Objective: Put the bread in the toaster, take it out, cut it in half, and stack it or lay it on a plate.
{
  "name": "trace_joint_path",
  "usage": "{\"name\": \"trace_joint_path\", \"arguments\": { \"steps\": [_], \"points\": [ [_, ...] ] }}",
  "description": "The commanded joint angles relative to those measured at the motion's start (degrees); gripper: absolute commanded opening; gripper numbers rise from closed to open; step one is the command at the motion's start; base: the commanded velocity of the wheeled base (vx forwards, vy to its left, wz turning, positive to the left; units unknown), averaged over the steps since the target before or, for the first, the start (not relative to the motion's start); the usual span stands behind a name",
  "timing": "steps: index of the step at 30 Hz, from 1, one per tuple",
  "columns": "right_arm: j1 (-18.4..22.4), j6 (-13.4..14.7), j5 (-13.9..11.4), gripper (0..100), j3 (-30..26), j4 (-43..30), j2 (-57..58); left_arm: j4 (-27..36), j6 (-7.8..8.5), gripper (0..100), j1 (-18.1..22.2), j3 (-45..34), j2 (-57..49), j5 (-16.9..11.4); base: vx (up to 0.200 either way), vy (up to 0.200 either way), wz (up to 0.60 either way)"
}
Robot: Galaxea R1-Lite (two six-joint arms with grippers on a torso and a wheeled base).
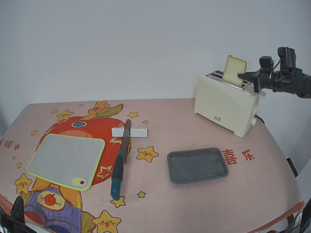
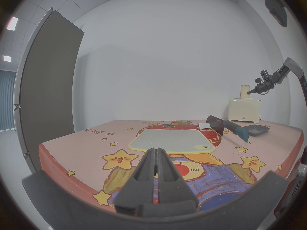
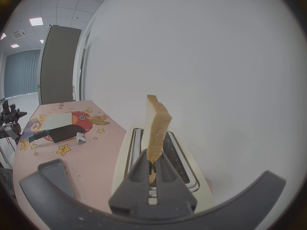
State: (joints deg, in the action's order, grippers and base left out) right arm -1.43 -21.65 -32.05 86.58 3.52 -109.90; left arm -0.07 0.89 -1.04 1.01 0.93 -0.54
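The bread slice [image 1: 235, 69] stands tilted in the cream toaster [image 1: 223, 110], its right edge pinched by the right tool [image 1: 241, 76], while nearer on the desk [image 1: 181, 127] lie a crumb-speckled grey tray [image 1: 197, 165], a teal-handled knife [image 1: 120, 160] propped on a white block [image 1: 137, 132], a cutting board [image 1: 66, 156], and the left tool [image 2: 155, 157], closed on nothing.
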Motion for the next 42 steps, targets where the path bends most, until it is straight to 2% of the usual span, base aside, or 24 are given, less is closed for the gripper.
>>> {"name": "trace_joint_path", "arguments": {
  "steps": [1, 18, 35, 36, 42],
  "points": [
    [-0.3, -0.1, 0.1, 0, 0.0, 0.0, -0.3, 0.0, -0.01, 0, 0.1, -1.0, -0.1, 0.0, 0.0, 0.0, 0.0],
    [-0.9, -0.1, 0.3, 0, -2.4, 0.7, -0.9, 0.0, -0.01, 0, 0.1, -1.0, 0.0, 0.0, 0.0, 0.0, 0.0],
    [-0.9, -0.1, 0.5, 0, -2.4, 0.8, -0.8, 0.0, -0.01, 0, 0.0, -1.0, 0.0, 0.0, 0.0, 0.0, 0.0],
    [-0.9, -0.1, 0.5, 100, -2.3, 0.8, -0.8, 0.0, -0.01, 0, 0.0, -1.0, 0.0, 0.0, 0.0, 0.0, 0.0],
    [-0.9, -0.1, 0.3, 100, -2.1, 0.9, -0.5, 0.0, -0.01, 0, 0.1, -1.0, 0.0, 0.0, 0.0, 0.0, 0.0]
  ]
}}
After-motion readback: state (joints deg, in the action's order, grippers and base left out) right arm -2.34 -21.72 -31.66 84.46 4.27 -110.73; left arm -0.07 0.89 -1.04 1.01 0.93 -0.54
